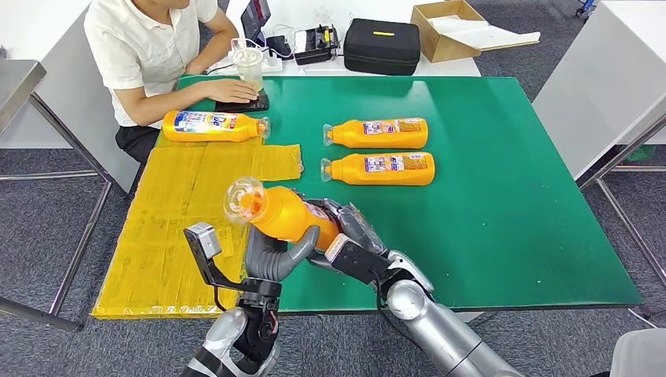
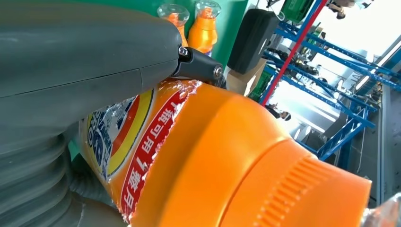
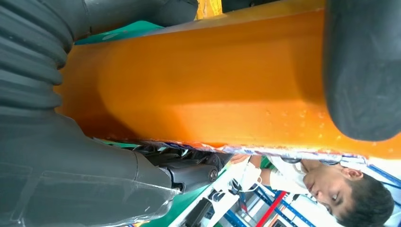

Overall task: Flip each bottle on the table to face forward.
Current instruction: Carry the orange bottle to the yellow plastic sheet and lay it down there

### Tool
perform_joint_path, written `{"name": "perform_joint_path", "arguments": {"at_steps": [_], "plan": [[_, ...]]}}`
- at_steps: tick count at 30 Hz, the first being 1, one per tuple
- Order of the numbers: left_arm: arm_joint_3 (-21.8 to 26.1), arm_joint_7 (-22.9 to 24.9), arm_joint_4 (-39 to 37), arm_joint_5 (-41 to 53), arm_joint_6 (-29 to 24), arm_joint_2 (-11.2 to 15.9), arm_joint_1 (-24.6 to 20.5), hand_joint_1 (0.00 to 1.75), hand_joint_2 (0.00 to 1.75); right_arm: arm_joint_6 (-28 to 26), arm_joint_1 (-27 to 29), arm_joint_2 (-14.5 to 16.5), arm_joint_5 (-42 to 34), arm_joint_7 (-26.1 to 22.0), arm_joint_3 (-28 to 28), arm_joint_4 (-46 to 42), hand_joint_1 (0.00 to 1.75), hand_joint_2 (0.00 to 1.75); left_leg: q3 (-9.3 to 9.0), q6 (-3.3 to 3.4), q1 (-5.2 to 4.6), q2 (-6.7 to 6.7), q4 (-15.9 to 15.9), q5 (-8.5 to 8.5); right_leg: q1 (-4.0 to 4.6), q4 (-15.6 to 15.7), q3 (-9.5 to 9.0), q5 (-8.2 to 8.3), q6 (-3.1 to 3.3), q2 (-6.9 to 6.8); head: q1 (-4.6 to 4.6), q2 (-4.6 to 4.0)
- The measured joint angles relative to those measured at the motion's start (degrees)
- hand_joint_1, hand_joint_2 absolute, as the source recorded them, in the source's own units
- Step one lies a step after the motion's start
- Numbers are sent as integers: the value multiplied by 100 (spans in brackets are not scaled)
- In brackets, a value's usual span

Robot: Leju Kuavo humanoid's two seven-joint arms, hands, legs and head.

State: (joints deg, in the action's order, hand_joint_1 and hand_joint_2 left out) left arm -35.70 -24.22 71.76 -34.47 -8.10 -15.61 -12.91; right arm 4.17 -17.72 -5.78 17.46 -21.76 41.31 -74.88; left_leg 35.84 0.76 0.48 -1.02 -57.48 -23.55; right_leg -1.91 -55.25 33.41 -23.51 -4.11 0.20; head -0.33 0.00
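Observation:
An orange bottle [image 1: 284,214] with a clear cap [image 1: 243,197] is held up over the table's front edge, cap pointing up and to the left. My left hand [image 1: 276,256] grips it from below, thumb across the body. My right hand [image 1: 351,231] holds its base end. Close up, the bottle [image 2: 227,156] shows its red and blue label beside my left hand [image 2: 71,71]. In the right wrist view the bottle's [image 3: 203,85] plain orange side lies in my right hand [image 3: 56,170]. Three more orange bottles lie flat: one [image 1: 214,126] on the yellow mat, two [image 1: 378,133] [image 1: 380,168] on the green table.
A person [image 1: 149,47] sits at the far left corner with a hand on a phone beside a clear cup [image 1: 249,66]. A black case [image 1: 382,45] and a cardboard box [image 1: 449,30] stand behind the green table [image 1: 510,204]. The yellow mat [image 1: 173,236] covers its left side.

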Motion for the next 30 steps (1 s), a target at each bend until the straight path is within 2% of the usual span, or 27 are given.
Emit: {"name": "perform_joint_path", "arguments": {"at_steps": [1,2,9,15,17,20,23,27,30], "plan": [[12,-3,1,-4,2,0,0,175,175,-1,-5,1,-2,-4,6,5,36,175,0,0,0,0,0,0,0,0,0,0,0,0,0,0],[23,-8,1,-9,4,-1,2,175,175,-5,-8,1,-5,-10,8,9,0,175,0,0,0,0,0,0,0,0,0,0,0,0,0,0],[85,-96,139,33,162,-4,61,175,175,-164,8,29,-118,-74,-21,13,0,175,0,0,0,1,0,0,0,0,2,0,0,0,1,0],[106,-83,174,325,-45,-4,64,175,175,-330,103,46,25,-127,-108,13,0,175,0,0,0,0,0,0,0,0,3,0,0,0,0,0],[103,-109,150,713,-389,0,41,175,175,-563,154,51,192,-132,-152,13,0,175,0,0,0,0,-1,0,0,0,4,0,0,-1,0,0],[103,-148,-36,1560,-1083,9,-64,175,175,-1219,307,61,685,-131,-304,-3,0,175,0,0,0,-3,-1,0,0,0,3,0,0,-2,0,0],[141,-136,-346,2132,-1438,33,-173,175,175,-1703,481,62,1033,-133,-515,-68,0,175,0,0,0,-2,0,0,0,0,2,0,0,-1,1,0],[197,73,-822,3087,-1922,104,-375,175,175,-1871,617,88,1183,-180,-795,-173,0,175,1,0,0,-2,0,0,0,0,3,0,0,-2,1,0],[211,460,-1242,4352,-2434,205,-597,175,175,-1882,657,148,1282,-227,-983,-259,0,175,0,-1,1,-1,0,2,1,0,3,1,0,-1,1,0]]}}
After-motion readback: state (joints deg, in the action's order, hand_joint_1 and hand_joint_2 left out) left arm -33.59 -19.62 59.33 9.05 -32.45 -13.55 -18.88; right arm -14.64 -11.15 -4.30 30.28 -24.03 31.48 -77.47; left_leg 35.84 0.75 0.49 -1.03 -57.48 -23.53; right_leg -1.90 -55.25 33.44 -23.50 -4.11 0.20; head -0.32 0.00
